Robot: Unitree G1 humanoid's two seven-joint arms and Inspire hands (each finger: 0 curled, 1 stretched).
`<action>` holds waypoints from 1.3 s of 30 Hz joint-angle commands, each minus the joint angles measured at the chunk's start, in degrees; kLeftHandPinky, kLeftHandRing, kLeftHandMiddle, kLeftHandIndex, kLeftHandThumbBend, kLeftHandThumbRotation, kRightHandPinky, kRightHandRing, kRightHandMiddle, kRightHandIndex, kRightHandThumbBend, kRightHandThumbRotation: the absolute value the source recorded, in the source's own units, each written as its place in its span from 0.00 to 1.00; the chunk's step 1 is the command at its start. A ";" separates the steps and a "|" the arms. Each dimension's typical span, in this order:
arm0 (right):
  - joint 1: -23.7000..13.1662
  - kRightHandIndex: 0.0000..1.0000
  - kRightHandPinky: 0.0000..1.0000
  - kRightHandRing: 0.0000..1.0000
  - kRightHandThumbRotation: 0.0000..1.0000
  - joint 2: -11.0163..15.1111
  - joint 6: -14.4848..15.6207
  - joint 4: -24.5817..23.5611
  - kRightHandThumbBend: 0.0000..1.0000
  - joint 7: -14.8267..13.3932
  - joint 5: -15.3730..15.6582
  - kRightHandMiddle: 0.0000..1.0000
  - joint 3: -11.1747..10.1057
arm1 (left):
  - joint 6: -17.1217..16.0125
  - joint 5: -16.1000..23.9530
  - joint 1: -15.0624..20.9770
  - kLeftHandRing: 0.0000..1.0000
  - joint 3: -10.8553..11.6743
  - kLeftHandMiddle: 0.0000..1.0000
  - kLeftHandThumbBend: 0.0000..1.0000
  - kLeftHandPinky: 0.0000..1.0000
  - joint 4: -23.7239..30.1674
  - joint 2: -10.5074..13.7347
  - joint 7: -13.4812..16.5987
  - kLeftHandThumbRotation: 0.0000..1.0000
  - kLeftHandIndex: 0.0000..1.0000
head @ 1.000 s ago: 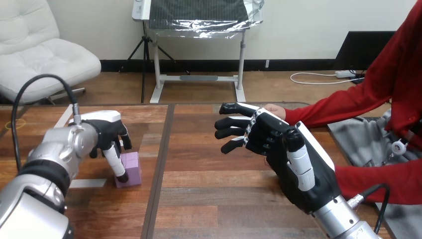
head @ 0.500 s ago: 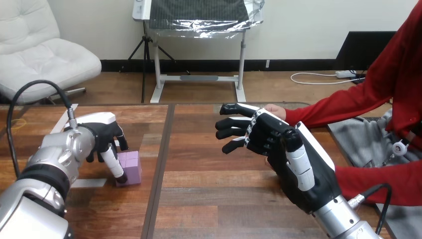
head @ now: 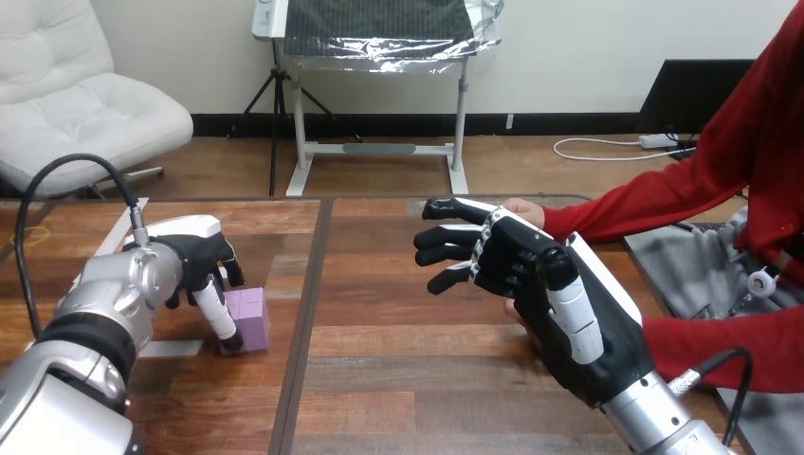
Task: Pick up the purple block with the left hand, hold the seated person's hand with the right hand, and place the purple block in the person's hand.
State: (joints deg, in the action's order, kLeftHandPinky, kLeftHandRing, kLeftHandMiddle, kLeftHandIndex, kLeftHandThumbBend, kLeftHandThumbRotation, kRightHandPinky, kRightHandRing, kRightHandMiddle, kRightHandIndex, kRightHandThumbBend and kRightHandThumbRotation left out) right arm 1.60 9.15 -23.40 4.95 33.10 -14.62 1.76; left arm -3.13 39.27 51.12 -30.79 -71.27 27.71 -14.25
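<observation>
At the left, the robot's left hand (head: 201, 258) reaches down onto the bench (head: 398, 365) from its silver forearm, white shell turned up. It is half open around the purple block (head: 250, 318): the thumb lies against the block's near left face and the fingers curl down at its far side. The block stands flat on the bench just left of the dark seam between the boards, partly hidden by the thumb. Right of the seam, well apart from the block, the right hand (head: 527, 275) is raised above the bench with its fingers spread and nearly straight, pointing left, so it is open and holds nothing. The person's hand (head: 520, 206) shows just behind it, mostly hidden, at the end of a red sleeve (head: 645, 204); whether the two touch cannot be told.
</observation>
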 commanded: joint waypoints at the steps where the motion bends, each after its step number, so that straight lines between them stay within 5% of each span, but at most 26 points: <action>1: -3.33 0.80 0.61 0.72 1.00 0.13 -0.04 -1.85 0.80 -0.62 -0.76 0.74 -0.82 | -0.04 0.91 1.44 0.74 -0.78 0.80 0.85 0.58 2.49 -0.68 0.77 0.10 0.75; 13: -3.44 0.80 0.60 0.73 1.00 0.43 -0.01 -2.11 0.78 -0.72 -0.93 0.75 -0.98 | 1.05 2.50 1.68 0.79 -1.52 0.83 0.86 0.62 2.31 -1.18 -0.59 0.14 0.76; 28: -3.29 0.80 0.60 0.72 1.00 0.47 0.72 -2.80 0.80 -1.31 -0.91 0.74 -0.89 | -0.89 6.83 2.08 0.86 -5.10 0.87 0.86 0.76 2.23 -0.66 -0.54 0.27 0.80; 39: -3.37 0.80 0.60 0.72 1.00 0.33 0.19 -2.47 0.79 -1.19 -0.98 0.74 -0.90 | -1.69 7.06 2.00 0.86 -5.25 0.86 0.86 0.74 1.95 -0.60 0.11 0.29 0.81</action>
State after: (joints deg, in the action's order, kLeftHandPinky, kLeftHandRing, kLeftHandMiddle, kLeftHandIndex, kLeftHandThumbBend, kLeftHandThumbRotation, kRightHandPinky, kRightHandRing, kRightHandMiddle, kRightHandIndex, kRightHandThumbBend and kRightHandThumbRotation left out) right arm 1.60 9.28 -22.65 4.47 32.13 -14.79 1.61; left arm -4.54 45.69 51.12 -35.45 -71.24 26.62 -15.08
